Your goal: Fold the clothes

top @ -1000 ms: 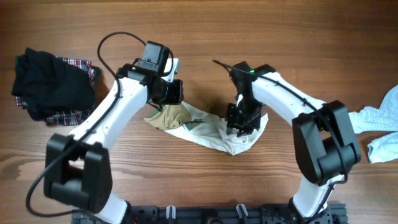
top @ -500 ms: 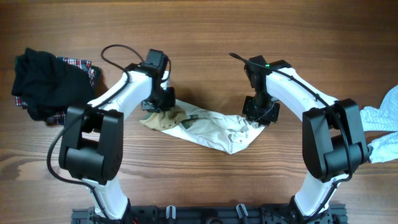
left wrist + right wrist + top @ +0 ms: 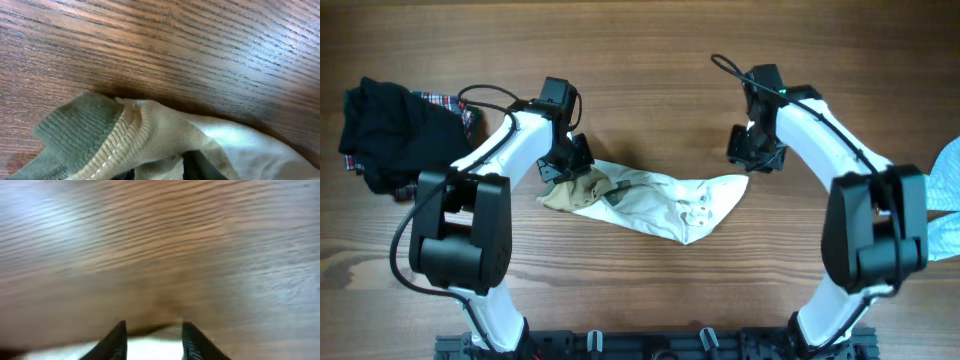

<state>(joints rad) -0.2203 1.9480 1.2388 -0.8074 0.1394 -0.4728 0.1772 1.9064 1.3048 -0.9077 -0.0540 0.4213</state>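
Folding has barely begun, I'd judge: the white T-shirt (image 3: 660, 205) lies in the middle of the table (image 3: 650, 60) as a crumpled, stretched-out strip. No neat fold on it, and the tan sleeve (image 3: 570, 192) is bunched at its left end. Left gripper (image 3: 565, 165) sits right on that sleeve, fingers buried in cloth, can't tell if clamped. Right gripper (image 3: 152, 341) hovers by the shirt's right corner, tips apart, white cloth showing between them. Black garment (image 3: 395, 135) is heaped over a red-plaid piece (image 3: 457, 106) far left, and a pale-blue piece (image 3: 942, 185) sits at the right edge. All are unfolded and well apart from the shirt, so neither pile crowds it.
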